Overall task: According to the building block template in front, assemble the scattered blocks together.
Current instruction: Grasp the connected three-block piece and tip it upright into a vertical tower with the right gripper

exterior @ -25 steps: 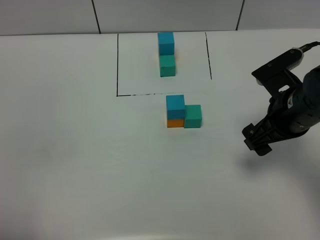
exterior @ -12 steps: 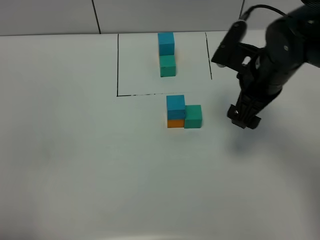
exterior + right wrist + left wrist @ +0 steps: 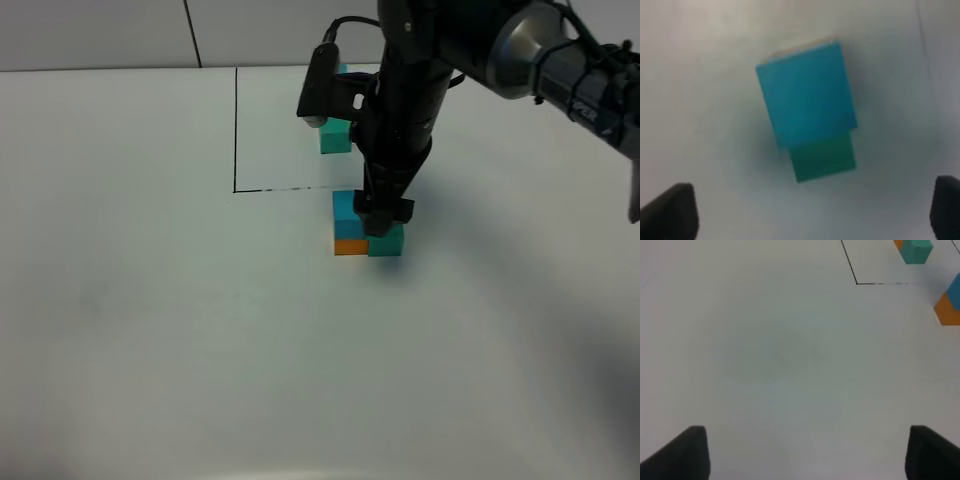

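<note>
Tabletop (image 3: 150, 330): white, with a black three-sided outline (image 3: 235, 130) drawn at the far side.

Right arm (image 3: 420, 80): reaches across the middle, hiding most of the building block template (image 3: 335, 140); only its teal-green cube shows, inside the outline.

Scattered blocks, just outside the outline's near edge: blue block (image 3: 345, 210) stacked on orange block (image 3: 349, 246), teal-green block (image 3: 388, 243) touching them on the right.

Right end effector (image 3: 383, 212): poised above the cluster, fingers spread wide, holding nothing. Its wrist view looks straight down on blue and green.

Left end effector (image 3: 805, 452): wide, empty, over bare tabletop well apart from the blocks.

Step in hand, judged: approach for a pick. Next move calls for settling on one cube and descending squarely so the fingers straddle it without nudging its neighbours.
</note>
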Controlling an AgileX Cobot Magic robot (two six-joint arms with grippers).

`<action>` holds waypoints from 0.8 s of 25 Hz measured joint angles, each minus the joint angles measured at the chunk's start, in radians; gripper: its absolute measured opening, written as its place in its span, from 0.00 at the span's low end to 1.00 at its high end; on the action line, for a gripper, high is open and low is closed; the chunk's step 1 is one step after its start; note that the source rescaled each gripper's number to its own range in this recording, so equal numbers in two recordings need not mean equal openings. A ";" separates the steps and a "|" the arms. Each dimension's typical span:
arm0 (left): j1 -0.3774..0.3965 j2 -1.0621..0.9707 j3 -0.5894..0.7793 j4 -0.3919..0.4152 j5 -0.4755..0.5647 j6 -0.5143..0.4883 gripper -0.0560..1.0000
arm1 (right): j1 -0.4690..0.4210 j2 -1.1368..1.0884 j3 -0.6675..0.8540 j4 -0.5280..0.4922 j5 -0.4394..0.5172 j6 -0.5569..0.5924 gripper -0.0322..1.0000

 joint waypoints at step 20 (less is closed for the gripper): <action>0.000 0.000 0.000 0.000 0.000 -0.001 0.99 | 0.057 0.169 -0.061 -0.031 -0.087 -0.054 0.87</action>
